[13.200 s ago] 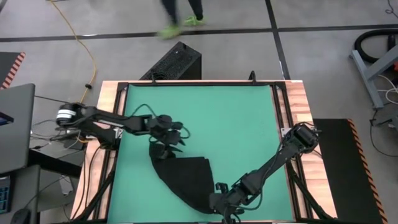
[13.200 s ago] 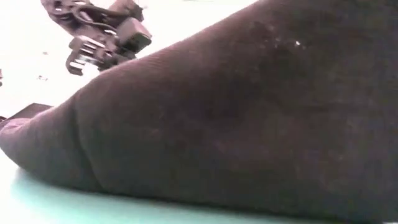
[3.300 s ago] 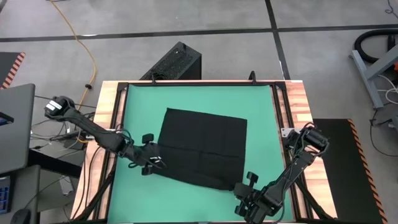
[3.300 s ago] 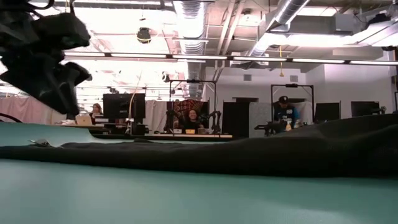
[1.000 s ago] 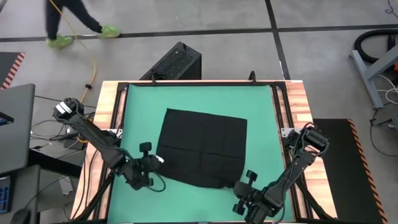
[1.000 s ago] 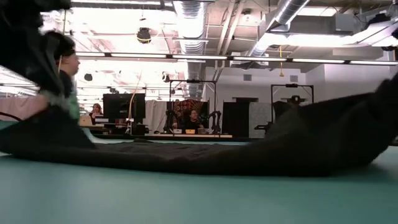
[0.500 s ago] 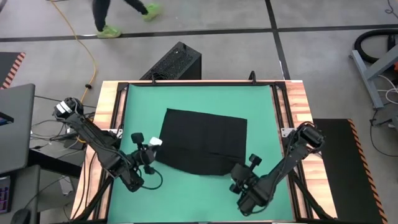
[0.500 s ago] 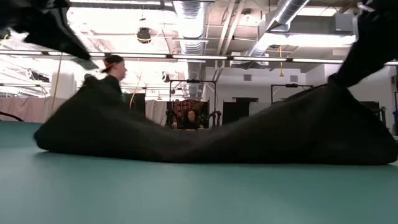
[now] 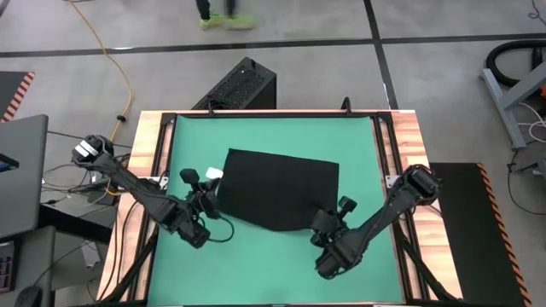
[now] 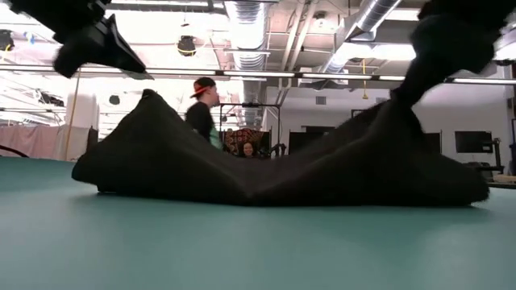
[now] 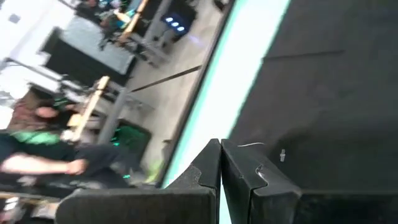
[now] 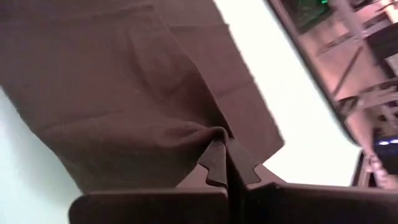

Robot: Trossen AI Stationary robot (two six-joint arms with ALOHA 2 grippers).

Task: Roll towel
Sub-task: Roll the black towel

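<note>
I hold the towel (image 9: 277,190) by its two near corners, both raised off the green mat (image 9: 358,141), with the far part lying flat near the mat's middle. The left gripper (image 9: 209,194) has its jaws fully closed, pinching the left near corner by the small white tag (image 9: 213,172). The right gripper (image 9: 326,220) is likewise clamped tight on the right near corner — its wrist view shows cloth bunched at the fingertips. From table height the towel (image 10: 274,165) peaks at each gripped corner and sags between them to the mat.

Risks as I judge them: that slack middle may crease or drag unevenly when I carry the edge forward, giving a crooked first turn. Each pinch looks thin — a corner could slip free under tension. Unequal travel of the two arms would skew the roll. A person (image 10: 201,105) walks in the room beyond the table, well clear.
</note>
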